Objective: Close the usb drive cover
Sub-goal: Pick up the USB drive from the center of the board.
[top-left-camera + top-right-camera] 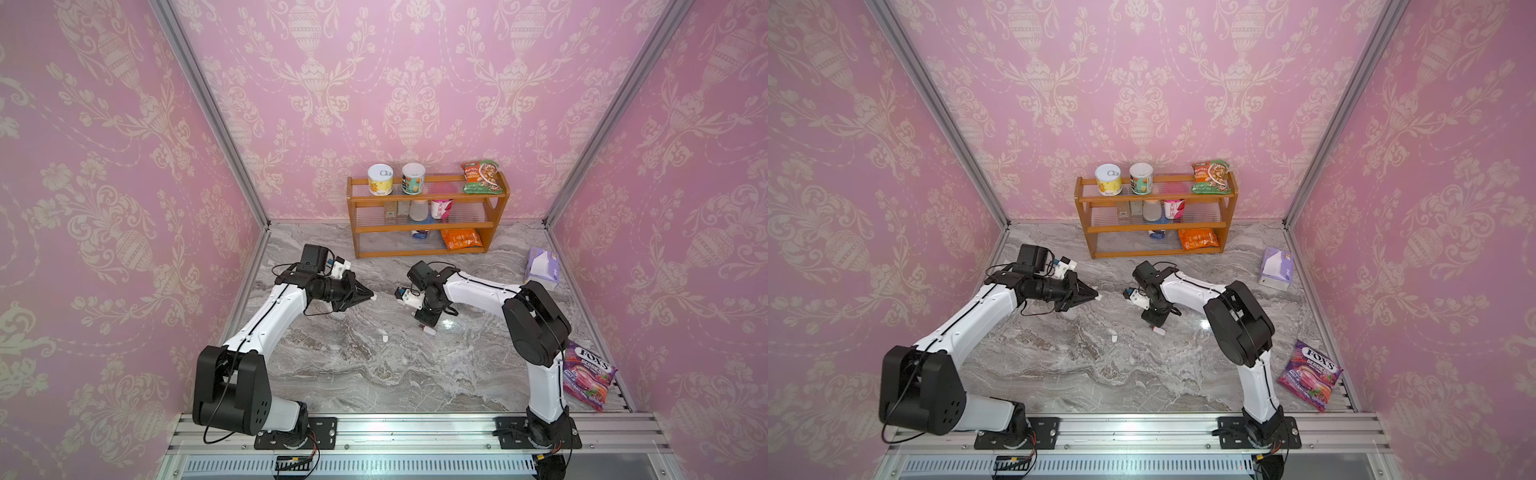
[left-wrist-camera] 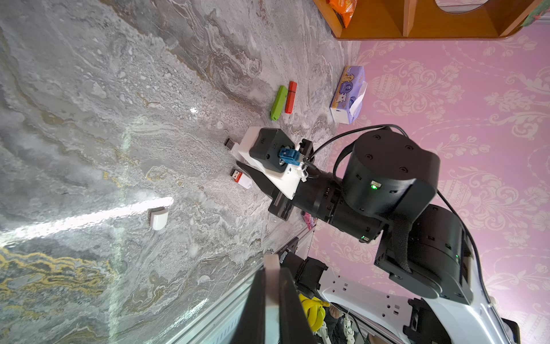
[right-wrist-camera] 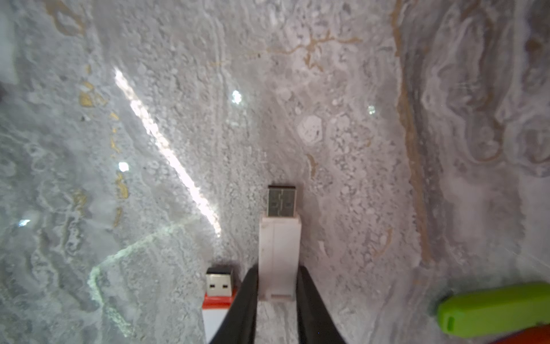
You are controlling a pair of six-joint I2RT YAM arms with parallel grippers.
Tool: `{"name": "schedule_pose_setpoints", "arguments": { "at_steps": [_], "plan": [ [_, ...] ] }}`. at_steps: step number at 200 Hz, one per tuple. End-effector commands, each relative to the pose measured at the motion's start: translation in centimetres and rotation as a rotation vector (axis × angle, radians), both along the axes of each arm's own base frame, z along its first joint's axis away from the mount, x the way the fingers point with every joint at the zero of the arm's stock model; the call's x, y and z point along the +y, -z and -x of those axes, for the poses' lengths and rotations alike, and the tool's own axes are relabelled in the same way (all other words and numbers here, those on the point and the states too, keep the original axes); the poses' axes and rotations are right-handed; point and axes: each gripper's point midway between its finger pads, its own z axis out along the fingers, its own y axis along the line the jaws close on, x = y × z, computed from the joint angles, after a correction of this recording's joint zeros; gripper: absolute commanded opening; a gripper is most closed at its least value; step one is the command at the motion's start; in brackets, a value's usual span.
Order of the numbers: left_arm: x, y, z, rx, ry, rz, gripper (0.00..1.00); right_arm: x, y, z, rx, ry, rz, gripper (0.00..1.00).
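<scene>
The right gripper pinches the white usb drive by its sides, right of centre on the table, plug bare. The left gripper, clenched on a white cover, hovers left. Best: lift level, line plug with cover, push straight.

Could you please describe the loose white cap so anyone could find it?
On the grey marble table, find the right gripper near the middle. The loose white cap lies alone just to its left: short, rounded, no metal plug, unlike the red-banded drive beside the gripper.
</scene>
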Motion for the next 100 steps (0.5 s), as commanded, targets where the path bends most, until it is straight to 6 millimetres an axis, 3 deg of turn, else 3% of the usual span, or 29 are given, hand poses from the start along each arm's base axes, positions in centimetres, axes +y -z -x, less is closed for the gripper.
{"name": "schedule_pose_setpoints", "arguments": {
  "at_steps": [1,24,51,68,100],
  "plan": [
    [0.4,0.0,0.1,-0.004,-0.01,-0.003,0.0,-0.4,1.7,0.4,0.031,-0.006,0.055,0.19],
    [0.5,0.0,0.2,-0.001,-0.009,-0.002,0.0,-0.4,1.9,0.1,0.023,0.002,0.061,0.15],
    [0.4,0.3,0.2,0.004,-0.008,-0.002,0.0,0.1,1.5,0.0,0.01,0.011,0.028,0.01],
    [0.4,0.6,0.2,0.01,-0.003,-0.001,0.0,0.6,0.1,-0.3,-0.032,0.023,-0.021,0.0],
    [0.3,2.1,0.3,0.05,0.006,-0.002,0.0,2.3,-4.5,-0.4,-0.091,0.039,-0.169,0.0]
  ]
}}
